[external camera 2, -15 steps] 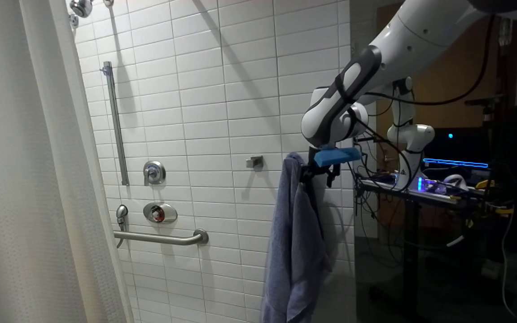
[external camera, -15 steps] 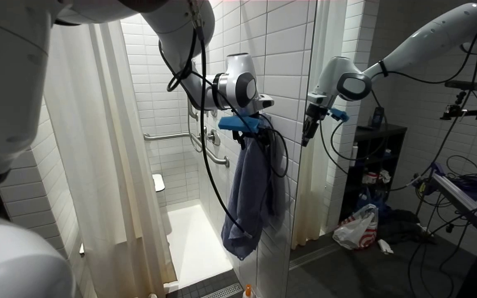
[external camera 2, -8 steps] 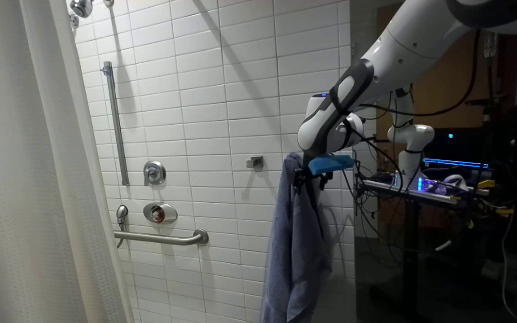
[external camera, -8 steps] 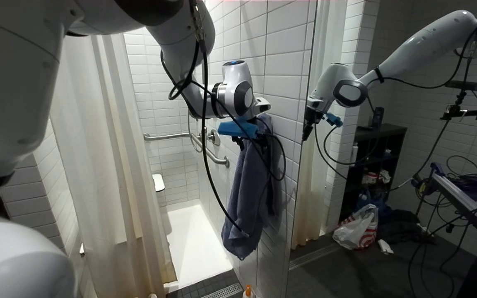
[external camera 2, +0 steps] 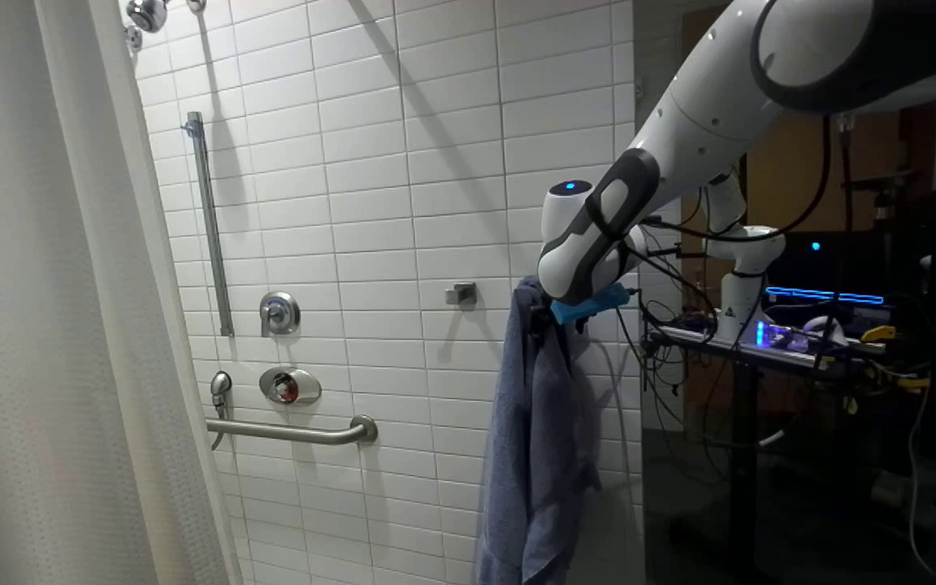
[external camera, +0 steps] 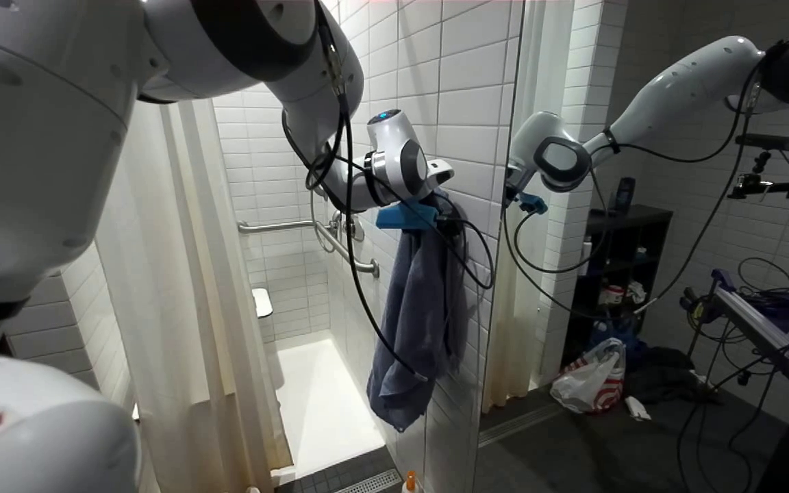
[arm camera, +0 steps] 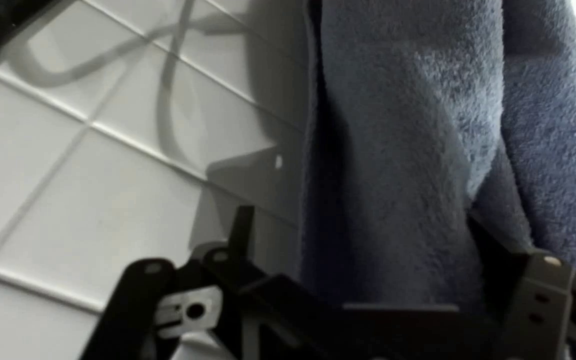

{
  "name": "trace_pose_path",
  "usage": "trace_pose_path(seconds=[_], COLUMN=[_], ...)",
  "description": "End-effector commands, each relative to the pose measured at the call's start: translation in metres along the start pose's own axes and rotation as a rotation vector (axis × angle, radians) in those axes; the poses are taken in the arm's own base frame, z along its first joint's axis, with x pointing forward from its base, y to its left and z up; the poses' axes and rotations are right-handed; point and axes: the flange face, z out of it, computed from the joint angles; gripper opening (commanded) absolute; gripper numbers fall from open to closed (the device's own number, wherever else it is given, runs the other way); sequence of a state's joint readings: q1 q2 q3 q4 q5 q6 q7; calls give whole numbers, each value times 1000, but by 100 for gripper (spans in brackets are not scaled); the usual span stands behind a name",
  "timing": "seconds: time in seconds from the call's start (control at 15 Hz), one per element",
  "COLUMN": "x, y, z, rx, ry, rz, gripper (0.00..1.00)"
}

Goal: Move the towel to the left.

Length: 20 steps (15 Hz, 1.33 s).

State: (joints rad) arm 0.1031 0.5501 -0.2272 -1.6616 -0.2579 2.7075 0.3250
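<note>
My jaws stand wide apart, gripping nothing. In an exterior view the towel (external camera 2: 529, 471) hangs lengthwise down the wall (external camera 2: 370, 203), mostly below and left of my gripper (arm camera: 358, 211); its folds show between my fingers (arm camera: 242, 229).

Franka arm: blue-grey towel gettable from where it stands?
Likely yes: in the wrist view the open pincer frames a hanging fold of the blue-grey towel, and nothing shows blocking the way. Whether the jaws touch it is unclear.
</note>
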Motion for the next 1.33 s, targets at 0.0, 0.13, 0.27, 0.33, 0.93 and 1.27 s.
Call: trace_pose_path(seconds=[0.0, 0.13, 0.27, 0.33, 0.93, 1.27], x=[15, 11, 6, 5, 13, 14], y=[-7, -17, -31, -36, -43, -37], z=[11, 12, 10, 9, 9, 8], rx=[-24, 37, 108, 135, 155, 150], ry=[19, -8, -16, -22, -19, -16], rz=[-21, -72, -110, -125, -177, -169], gripper=[100, 100, 100, 100, 74, 37])
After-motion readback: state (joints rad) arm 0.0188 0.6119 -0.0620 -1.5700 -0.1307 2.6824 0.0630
